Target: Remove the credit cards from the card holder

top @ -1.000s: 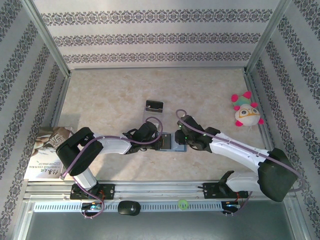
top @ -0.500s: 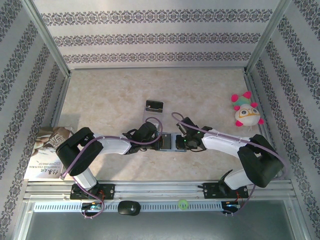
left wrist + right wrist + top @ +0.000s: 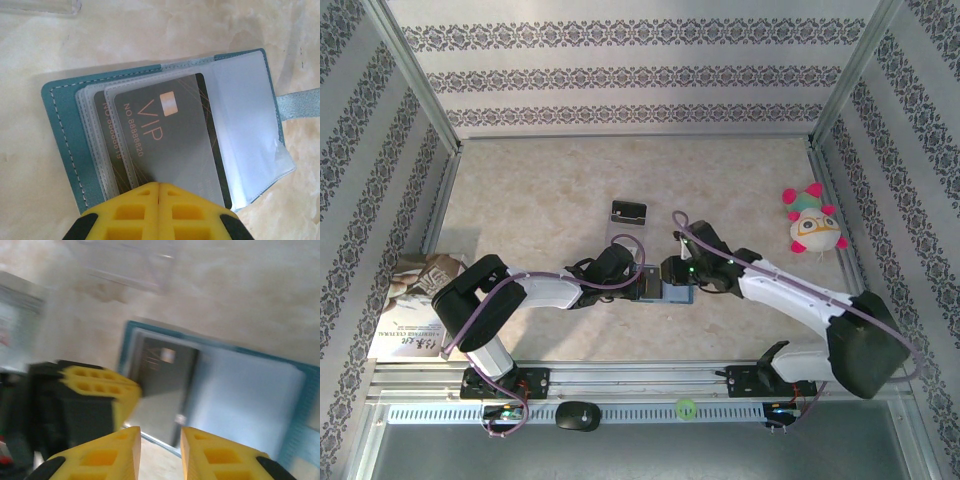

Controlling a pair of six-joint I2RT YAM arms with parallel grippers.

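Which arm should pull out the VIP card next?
Probably the right. The right gripper is open and hovers at the edge of the card holder, near the VIP card. The left gripper is shut and seems to be pinning the holder down.

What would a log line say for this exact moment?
left gripper: shut, at open card holder edge | right gripper: open, near it | VIP card: in sleeve
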